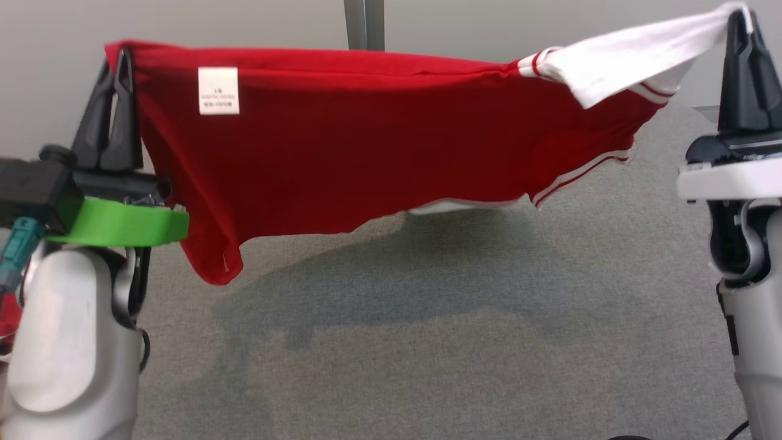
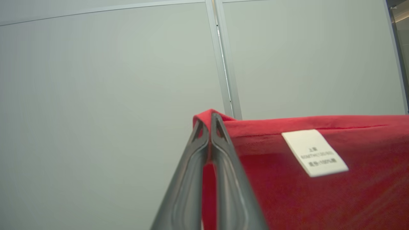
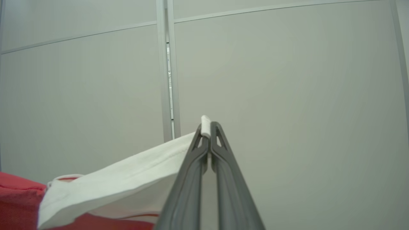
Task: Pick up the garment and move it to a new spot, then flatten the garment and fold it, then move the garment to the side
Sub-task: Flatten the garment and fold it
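Note:
The garment (image 1: pixel 366 140) is a red shirt with white collar and white-striped trim, stretched in the air between my two grippers above the grey surface. A white label (image 1: pixel 218 90) faces me near its left end. My left gripper (image 1: pixel 119 56) is shut on the red corner (image 2: pixel 204 115) at the upper left. My right gripper (image 1: pixel 741 15) is shut on the white collar edge (image 3: pixel 206 123) at the upper right. The garment (image 3: pixel 19 204) sags in the middle, its lower hem hanging free above the surface.
The grey carpeted surface (image 1: pixel 427 330) lies below the hanging cloth and carries its shadow. A pale wall with a vertical metal strip (image 1: pixel 364 24) stands behind. A green band (image 1: pixel 125 225) wraps my left wrist.

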